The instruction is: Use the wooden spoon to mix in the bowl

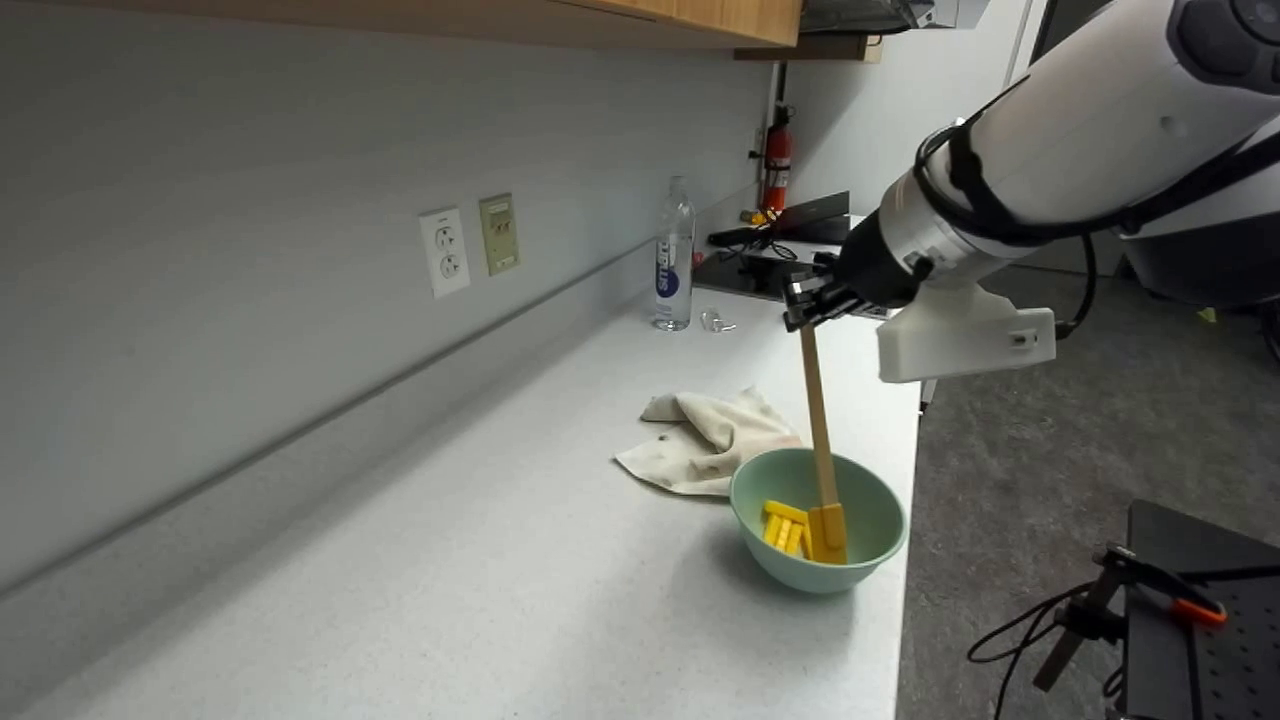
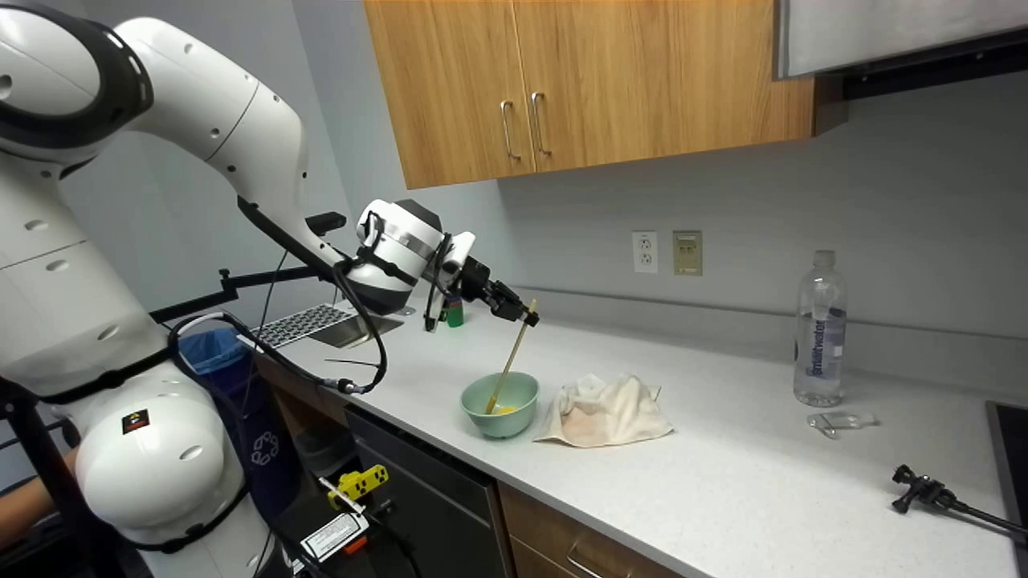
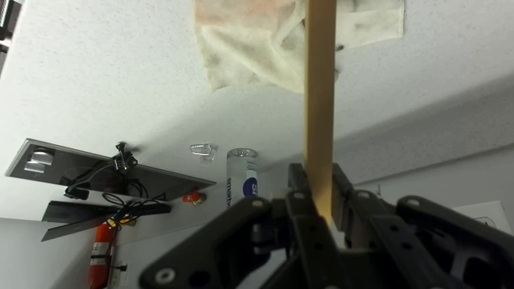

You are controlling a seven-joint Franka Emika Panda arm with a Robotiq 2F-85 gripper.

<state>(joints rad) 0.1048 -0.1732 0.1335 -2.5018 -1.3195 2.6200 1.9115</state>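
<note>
**Wooden spoon (image 1: 818, 415) down in the bowl (image 1: 873, 507)**

The tool (image 3: 319, 180) clamps the spoon near its top; the spoon slants down into the pale green bowl, its lower end beside yellow pieces (image 1: 784, 528). Mixing looks to be the step in hand. The next move calls for a slow sweep through the pieces, without pushing the bowl off the bench (image 1: 500, 560).

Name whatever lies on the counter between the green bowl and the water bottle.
A crumpled whitish cloth lies between the bowl and the bottle, nearer the bowl; both exterior views show it.
</note>
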